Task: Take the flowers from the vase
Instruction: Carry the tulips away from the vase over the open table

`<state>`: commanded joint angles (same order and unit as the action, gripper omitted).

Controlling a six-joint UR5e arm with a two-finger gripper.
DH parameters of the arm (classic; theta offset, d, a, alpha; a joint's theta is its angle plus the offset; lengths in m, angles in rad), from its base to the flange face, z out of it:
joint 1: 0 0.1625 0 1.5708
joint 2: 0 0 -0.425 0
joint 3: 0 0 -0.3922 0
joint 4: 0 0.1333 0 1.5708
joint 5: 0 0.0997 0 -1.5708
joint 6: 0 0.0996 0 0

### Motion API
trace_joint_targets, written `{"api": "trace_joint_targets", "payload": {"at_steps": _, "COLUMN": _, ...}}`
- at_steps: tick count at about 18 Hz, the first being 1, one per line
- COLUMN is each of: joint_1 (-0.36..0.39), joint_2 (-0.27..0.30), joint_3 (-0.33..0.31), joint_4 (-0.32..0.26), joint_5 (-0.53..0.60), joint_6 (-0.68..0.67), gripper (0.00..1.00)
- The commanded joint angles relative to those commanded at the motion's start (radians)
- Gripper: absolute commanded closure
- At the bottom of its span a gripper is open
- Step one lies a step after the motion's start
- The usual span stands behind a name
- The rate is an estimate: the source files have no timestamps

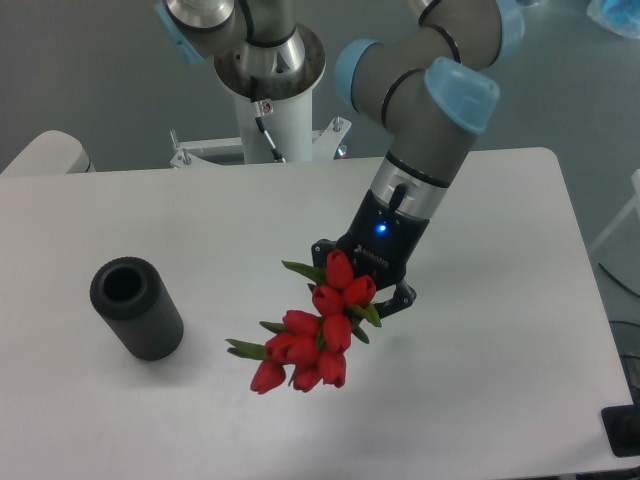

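The flowers [308,335] are out of the vase and in my grip: a bunch of red tulip buds with green leaves, hanging down and to the left from the gripper [362,290]. Topmost buds sit right at the black fingers; the rest trail lower-left, heads over the white table [480,380]. The lowest buds hang clear of the tabletop. Stems are hidden behind the buds and the gripper body.

Gripper is closed on the bunch at its stem end, black finger parts showing on either side of the upper buds. A blue light glows on the wrist housing just above the fingers.

The vase [136,307] stands well to the left of the gripper, slightly lower in view, apart from the flowers. Short black cylinder, upright, round mouth facing up. The opening looks dark with nothing sticking out of it.

Behind and up-left of the gripper, the arm's white base column [268,95] rises at the table's far edge.
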<state>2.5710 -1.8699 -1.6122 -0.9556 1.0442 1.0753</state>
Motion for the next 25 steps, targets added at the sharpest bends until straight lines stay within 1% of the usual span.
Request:
{"api": "trace_joint_targets", "payload": {"at_steps": 2, "joint_1": -0.023, "joint_2": -0.009, "joint_3": 0.024, "joint_4": -0.057, "joint_5": 0.103, "joint_6": 0.005, "gripper": 0.91}}
{"api": "trace_joint_targets", "payload": {"at_steps": 4, "joint_1": -0.043, "joint_2": -0.028, "joint_3": 0.057, "joint_4": -0.095, "joint_5": 0.154, "joint_6": 0.005, "gripper": 0.9}}
{"api": "trace_joint_targets", "payload": {"at_steps": 6, "joint_1": -0.051, "joint_2": -0.046, "joint_3": 0.072, "joint_4": -0.109, "joint_5": 0.183, "joint_6": 0.003, "gripper": 0.89}}
{"api": "trace_joint_targets", "payload": {"at_steps": 9, "joint_1": -0.064, "joint_2": -0.066, "joint_3": 0.093, "joint_4": -0.115, "joint_5": 0.238, "joint_6": 0.008, "gripper": 0.87}}
{"api": "trace_joint_targets", "payload": {"at_steps": 10, "joint_1": -0.068, "joint_2": -0.072, "joint_3": 0.106, "joint_4": -0.124, "joint_5": 0.253, "joint_6": 0.02, "gripper": 0.85}}
{"api": "trace_joint_targets", "payload": {"at_steps": 13, "joint_1": -0.087, "joint_2": -0.1, "joint_3": 0.161, "joint_4": -0.204, "joint_5": 0.319, "joint_6": 0.052, "gripper": 0.85}}
{"api": "trace_joint_targets", "payload": {"at_steps": 16, "joint_1": -0.12, "joint_2": -0.135, "joint_3": 0.207, "joint_4": -0.249, "joint_5": 0.402, "joint_6": 0.1, "gripper": 0.87}}
{"api": "trace_joint_targets", "payload": {"at_steps": 17, "joint_1": -0.124, "joint_2": -0.14, "joint_3": 0.213, "joint_4": -0.253, "joint_5": 0.427, "joint_6": 0.123, "gripper": 0.87}}
{"api": "trace_joint_targets", "payload": {"at_steps": 19, "joint_1": -0.126, "joint_2": -0.144, "joint_3": 0.213, "joint_4": -0.265, "joint_5": 0.441, "joint_6": 0.152, "gripper": 0.87}}
{"api": "trace_joint_targets", "payload": {"at_steps": 24, "joint_1": -0.124, "joint_2": -0.153, "joint_3": 0.209, "joint_4": -0.262, "joint_5": 0.445, "joint_6": 0.163, "gripper": 0.88}}
{"api": "trace_joint_targets", "payload": {"at_steps": 25, "joint_1": -0.127, "joint_2": -0.155, "joint_3": 0.206, "joint_4": -0.265, "joint_5": 0.465, "joint_6": 0.164, "gripper": 0.88}}
